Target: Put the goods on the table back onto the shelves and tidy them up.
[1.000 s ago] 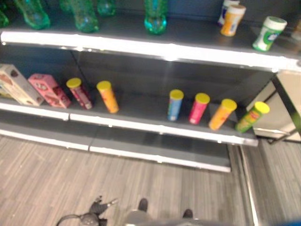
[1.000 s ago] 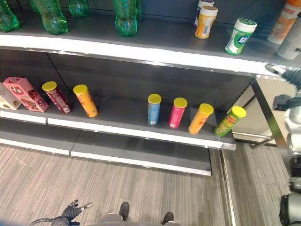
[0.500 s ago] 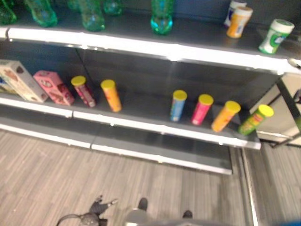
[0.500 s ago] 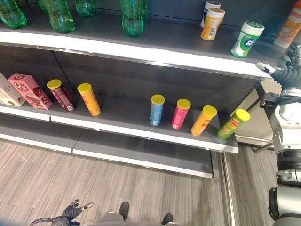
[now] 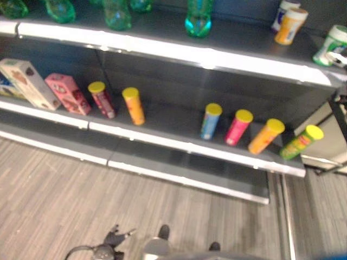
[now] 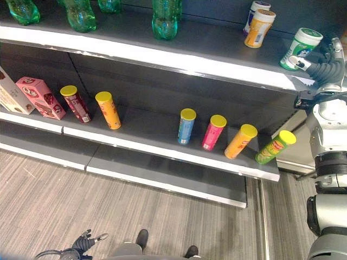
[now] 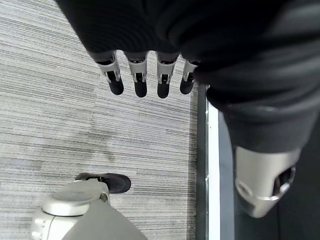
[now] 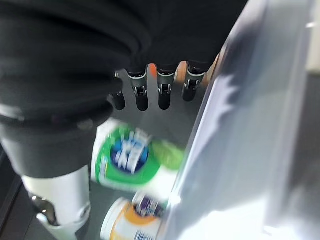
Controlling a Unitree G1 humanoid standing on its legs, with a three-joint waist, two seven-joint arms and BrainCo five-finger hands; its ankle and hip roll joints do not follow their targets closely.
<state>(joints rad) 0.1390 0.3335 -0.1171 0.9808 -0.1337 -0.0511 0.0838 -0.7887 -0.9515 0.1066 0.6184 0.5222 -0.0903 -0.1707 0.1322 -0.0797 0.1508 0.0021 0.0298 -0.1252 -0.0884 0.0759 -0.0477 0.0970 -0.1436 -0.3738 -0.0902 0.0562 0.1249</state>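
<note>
I see my right hand [image 6: 320,67] raised at about 2 o'clock, at the end of the top shelf [image 6: 162,51], just beside a green and white jar [image 6: 300,47]; its fingers [image 8: 141,97] are loose and apart, holding nothing. An orange jar [image 6: 258,28] stands further in on the same shelf, and green bottles [image 6: 165,19] stand toward 11 o'clock. On the middle shelf [image 6: 162,149] there are yellow-capped tubes [image 6: 186,125] and boxes [image 6: 40,97]. My left hand [image 7: 145,80] hangs over the floor [image 7: 60,100], fingers relaxed, empty.
</note>
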